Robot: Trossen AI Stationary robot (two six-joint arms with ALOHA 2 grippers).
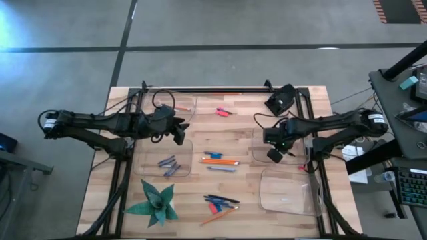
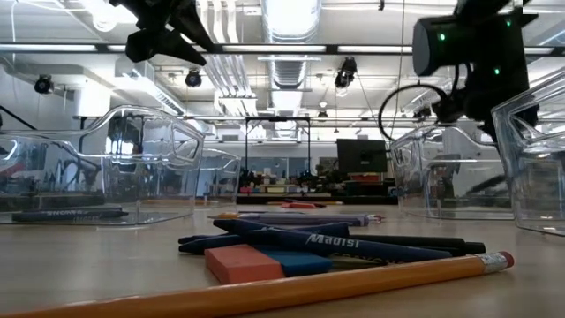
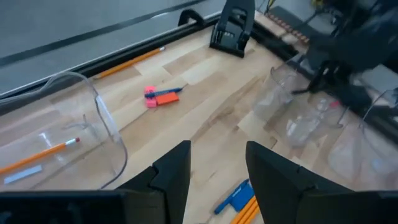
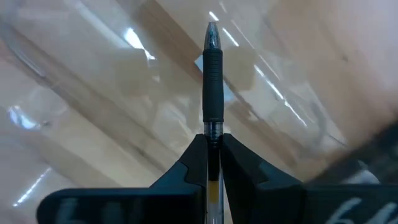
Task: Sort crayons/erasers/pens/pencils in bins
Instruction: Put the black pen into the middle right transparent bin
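Observation:
My right gripper (image 1: 275, 155) hangs over the clear bin (image 1: 293, 143) at the table's right and is shut on a pen (image 4: 212, 68) with a black grip. My left gripper (image 3: 217, 165) is open and touches nothing; it hovers between the far-left bin (image 1: 187, 107), which holds a pencil (image 3: 43, 152), and the near-left bin (image 1: 143, 167), where crayons (image 1: 168, 165) lie. Pencils (image 1: 220, 161) lie mid-table. More pens (image 1: 221, 199), a red eraser (image 2: 243, 263) and a pencil (image 2: 265, 291) lie near the near edge. A pink eraser (image 3: 151, 96) lies near the far edge. My right gripper pinches the pen's clear barrel (image 4: 213, 129) just behind the black grip, between its two fingers. The pen lies along the fingers and sticks out beyond their free ends, tip (image 4: 212, 28) foremost. It is lifted clear above the bin's floor.
A fourth clear bin (image 1: 267, 197) sits at the near right. A green leafy plant (image 1: 155, 203) lies at the near left. A black holder (image 1: 280, 100) stands at the far right edge. Bare wood shows between the middle pencils and the far edge.

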